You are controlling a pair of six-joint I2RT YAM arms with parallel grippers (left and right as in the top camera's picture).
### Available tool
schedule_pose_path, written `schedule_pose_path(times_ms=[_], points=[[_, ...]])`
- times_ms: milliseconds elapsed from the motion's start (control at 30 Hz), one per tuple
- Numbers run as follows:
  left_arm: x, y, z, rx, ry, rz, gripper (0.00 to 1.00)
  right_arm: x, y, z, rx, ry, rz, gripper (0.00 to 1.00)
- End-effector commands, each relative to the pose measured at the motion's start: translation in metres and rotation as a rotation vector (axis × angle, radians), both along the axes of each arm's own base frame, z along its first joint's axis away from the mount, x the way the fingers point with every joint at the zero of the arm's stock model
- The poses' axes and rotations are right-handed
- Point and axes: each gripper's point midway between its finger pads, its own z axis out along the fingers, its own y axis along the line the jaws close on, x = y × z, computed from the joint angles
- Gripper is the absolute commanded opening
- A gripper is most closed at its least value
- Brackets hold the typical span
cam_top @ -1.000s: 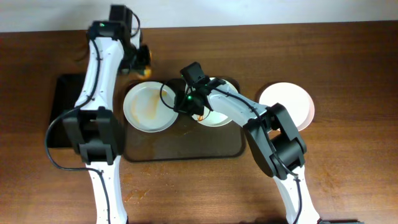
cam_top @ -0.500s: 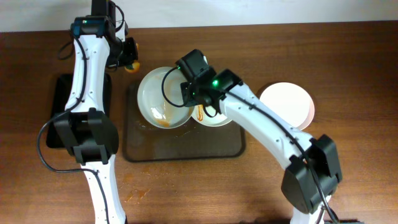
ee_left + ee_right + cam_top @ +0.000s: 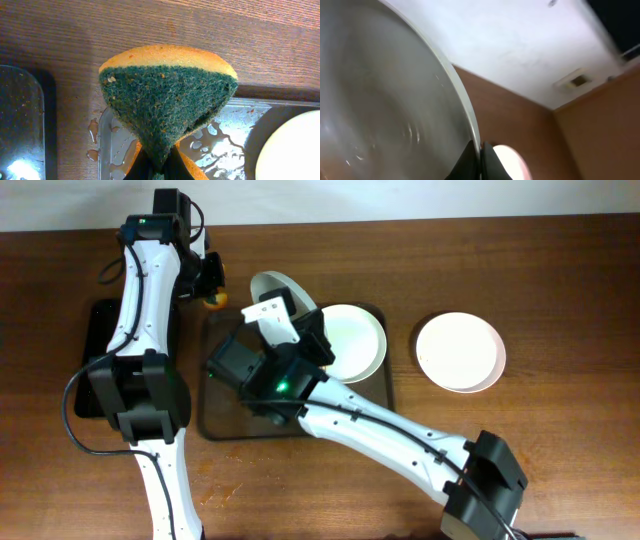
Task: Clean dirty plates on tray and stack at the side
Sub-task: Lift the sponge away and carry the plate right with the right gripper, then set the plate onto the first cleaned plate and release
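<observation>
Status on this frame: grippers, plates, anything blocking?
Left gripper shut on sponge, near tray corner. Right gripper shut on tilted plate rim, over tray. Second plate on tray, third plate on table beside it. Nothing blocking.

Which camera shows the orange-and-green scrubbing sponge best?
Left wrist: the orange-and-green sponge fills the frame, pinched at its base. Overhead shows only a small orange bit; right wrist shows none.

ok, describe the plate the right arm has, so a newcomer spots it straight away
Start at the big dark tray. Above the middle of its far edge the right gripper clamps a white plate by the rim. Unlike the second plate, flat in the tray, and the third plate, flat on the table to the right, it is tipped up on edge.
</observation>
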Motion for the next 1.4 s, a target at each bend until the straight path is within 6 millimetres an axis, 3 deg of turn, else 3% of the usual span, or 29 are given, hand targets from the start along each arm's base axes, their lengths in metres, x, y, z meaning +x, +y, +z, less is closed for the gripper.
schedule_pose_path(times_ms=[0, 133, 200, 367, 433, 500, 600, 700, 800, 933, 1000, 1233, 1267, 1300, 1367], points=[[-0.002, -0.007, 0.002, -0.006, -0.004, -0.032, 0.01, -0.005, -0.012, 0.035, -0.025, -0.13, -0.064, 0.04], [-0.002, -0.008, 0.002, -0.006, -0.004, -0.034, 0.01, -0.003, -0.01, 0.029, -0.001, -0.102, -0.05, 0.04], [-0.002, -0.008, 0.002, -0.006, -0.004, -0.034, 0.01, 0.006, -0.008, 0.012, 0.059, -0.011, -0.016, 0.04], [-0.002, -0.008, 0.002, -0.006, -0.003, -0.034, 0.01, 0.028, -0.02, -0.017, 0.354, 0.269, 0.08, 0.04], [-0.002, -0.008, 0.002, -0.006, -0.004, -0.034, 0.01, 0.042, -0.048, -0.019, 0.508, 0.367, 0.08, 0.04], [-0.002, -0.008, 0.002, -0.005, -0.005, -0.034, 0.01, 0.055, -0.089, -0.028, 0.626, 0.456, 0.03, 0.04], [-0.001, -0.008, 0.002, -0.006, -0.008, -0.034, 0.01, 0.062, -0.173, -0.052, 0.769, 0.567, -0.138, 0.04], [-0.001, -0.008, 0.002, -0.006, -0.008, -0.034, 0.01, 0.053, -0.254, -0.077, 0.884, 0.617, -0.328, 0.04], [0.001, -0.008, 0.003, -0.006, -0.016, -0.034, 0.01, 0.031, -0.311, -0.115, 0.937, 0.652, -0.494, 0.04], [0.002, -0.008, 0.003, -0.005, -0.02, -0.034, 0.01, 0.007, -0.347, -0.167, 0.969, 0.666, -0.613, 0.04], [0.002, -0.008, 0.003, -0.005, -0.02, -0.034, 0.01, 0.001, -0.36, -0.183, 0.992, 0.643, -0.656, 0.04], [0.002, -0.008, 0.003, -0.005, -0.02, -0.034, 0.01, -0.004, -0.373, -0.19, 0.989, 0.618, -0.699, 0.05], [0.002, -0.008, 0.003, -0.005, -0.02, -0.034, 0.01, -0.007, -0.375, -0.191, 0.977, 0.623, -0.711, 0.2], [0.002, -0.008, 0.003, -0.005, -0.02, -0.034, 0.01, -0.008, -0.374, -0.191, 0.977, 0.63, -0.713, 0.51], [0.002, -0.008, 0.003, -0.005, -0.02, -0.034, 0.01, -0.009, -0.374, -0.191, 0.977, 0.632, -0.714, 0.56]])
